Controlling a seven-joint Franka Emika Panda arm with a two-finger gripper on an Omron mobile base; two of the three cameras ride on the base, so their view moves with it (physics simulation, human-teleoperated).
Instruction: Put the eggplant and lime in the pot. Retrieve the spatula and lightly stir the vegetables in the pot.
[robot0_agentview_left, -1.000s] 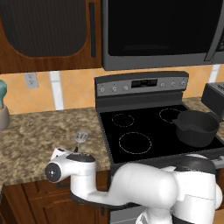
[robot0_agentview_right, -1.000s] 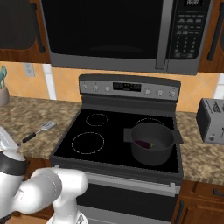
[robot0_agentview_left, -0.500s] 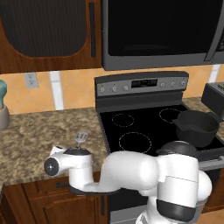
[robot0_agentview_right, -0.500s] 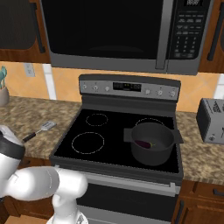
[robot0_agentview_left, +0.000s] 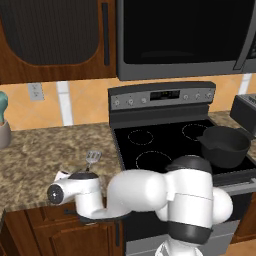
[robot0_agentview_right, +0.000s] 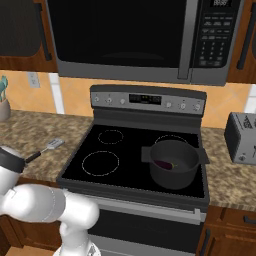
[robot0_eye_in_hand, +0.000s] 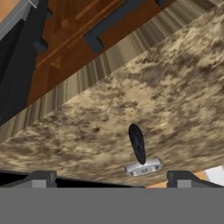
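From my seat I take the stove (robot0_agentview_right: 135, 160) as my landmark and read the scene from its left side across to its right.

Far to the left of the stove, at the edge of the granite worktop (robot0_agentview_left: 45, 155), I see a pale jar with teal utensils (robot0_agentview_left: 3, 125) against the wall. Closer to the stove, but still left of it, the spatula (robot0_agentview_left: 92, 158) lies flat on the worktop, its slotted silver head toward the back wall and its thin black handle running toward the front edge; in the right base view I see the spatula (robot0_agentview_right: 47, 148) just off the stove's left side, touching nothing but the worktop. My arm's wrist hangs over the front edge of the worktop near the spatula's handle end. In the hand view I see the spatula (robot0_eye_in_hand: 139, 153) low in the middle, lying between the two dark fingertips (robot0_eye_in_hand: 41, 177), and the gripper (robot0_eye_in_hand: 111, 177) stands with its jaws wide apart and nothing between them, clear of the handle.

On the stove itself, the two left burners are bare. On the front right burner sits the pot (robot0_agentview_right: 172, 162), upright, and the eggplant (robot0_agentview_right: 165, 163) shows as a dark purple shape on its floor. I cannot make out the lime inside the pot.

Right of the stove, on the worktop, stands a grey toaster (robot0_agentview_right: 241, 137).
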